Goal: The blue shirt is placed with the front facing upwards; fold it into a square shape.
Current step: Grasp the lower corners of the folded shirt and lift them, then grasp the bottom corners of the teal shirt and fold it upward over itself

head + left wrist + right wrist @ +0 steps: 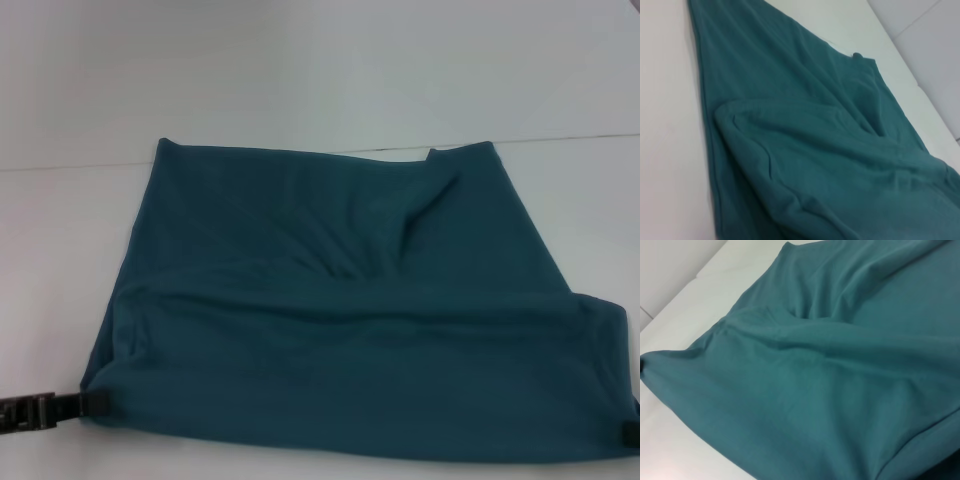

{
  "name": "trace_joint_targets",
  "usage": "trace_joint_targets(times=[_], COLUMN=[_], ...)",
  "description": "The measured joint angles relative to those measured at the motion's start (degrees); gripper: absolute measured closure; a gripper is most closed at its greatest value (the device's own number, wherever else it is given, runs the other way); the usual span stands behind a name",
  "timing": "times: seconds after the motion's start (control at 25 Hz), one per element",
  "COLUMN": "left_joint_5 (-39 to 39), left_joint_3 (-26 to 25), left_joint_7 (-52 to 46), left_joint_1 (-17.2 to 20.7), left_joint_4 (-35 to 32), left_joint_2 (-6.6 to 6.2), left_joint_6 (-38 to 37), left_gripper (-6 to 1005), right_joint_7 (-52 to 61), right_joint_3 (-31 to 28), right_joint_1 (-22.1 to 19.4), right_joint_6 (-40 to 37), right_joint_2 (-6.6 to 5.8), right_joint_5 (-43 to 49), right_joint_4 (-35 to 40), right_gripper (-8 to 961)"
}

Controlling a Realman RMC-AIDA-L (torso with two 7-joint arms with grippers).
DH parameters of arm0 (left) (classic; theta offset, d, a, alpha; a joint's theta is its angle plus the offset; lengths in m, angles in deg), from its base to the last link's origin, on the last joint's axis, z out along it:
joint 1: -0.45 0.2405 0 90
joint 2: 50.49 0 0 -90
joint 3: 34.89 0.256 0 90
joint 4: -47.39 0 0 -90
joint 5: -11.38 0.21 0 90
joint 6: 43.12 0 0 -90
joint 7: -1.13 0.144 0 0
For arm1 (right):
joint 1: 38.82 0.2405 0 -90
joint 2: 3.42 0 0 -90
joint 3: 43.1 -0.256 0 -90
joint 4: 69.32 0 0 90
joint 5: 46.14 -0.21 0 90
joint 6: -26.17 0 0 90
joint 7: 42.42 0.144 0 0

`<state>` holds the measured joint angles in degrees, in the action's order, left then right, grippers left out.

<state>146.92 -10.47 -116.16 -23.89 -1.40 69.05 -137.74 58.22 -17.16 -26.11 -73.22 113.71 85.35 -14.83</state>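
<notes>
The work surface is a plain white table (60, 250), with a seam line running across it behind the garment and a paler panel beyond.

The blue shirt (330, 300) lies centred before me, already doubled. A near layer has been brought over the lower half, forming a puffed band across the front. The far portion lies flatter, with a diagonal crease toward the far right. No lettering shows; only plain teal fabric faces up.

My left gripper (88, 404) sits at the near left corner of the raised band, and the cloth hangs from that point, so I judge its fingers closed on the fabric edge. My right gripper (631, 433) is barely in view at the near right corner; the corner is drawn taut there, so I judge it is pinching the cloth likewise, though the fingers are scarcely visible.

Handling assessment: the fabric is soft, light and limp. It sags between the two held corners and traps air under the fold. It will not hold a shape unaided and will wrinkle readily. It does not look slippery.

Recommended holds: corners and hemmed edges, both layers pinched together, with the two hands kept level and apart so the span stays stretched when laid down.
</notes>
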Motion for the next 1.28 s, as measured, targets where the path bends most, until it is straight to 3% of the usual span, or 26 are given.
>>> trace_joint_targets(times=[1.28], left_joint_5=[5.50], left_joint_3=[-0.76], left_joint_7=[2.11], left_joint_1=[2.42], left_joint_4=[-2.38], left_joint_2=[0.12], left_joint_6=[-8.95], left_gripper=[974], right_joint_7=[-1.64], right_joint_3=[-2.42], right_joint_1=[-3.37], right_joint_6=[-5.15], right_joint_2=[-0.24], right_joint_5=[2.63], right_joint_4=[0.41], right_gripper=[915])
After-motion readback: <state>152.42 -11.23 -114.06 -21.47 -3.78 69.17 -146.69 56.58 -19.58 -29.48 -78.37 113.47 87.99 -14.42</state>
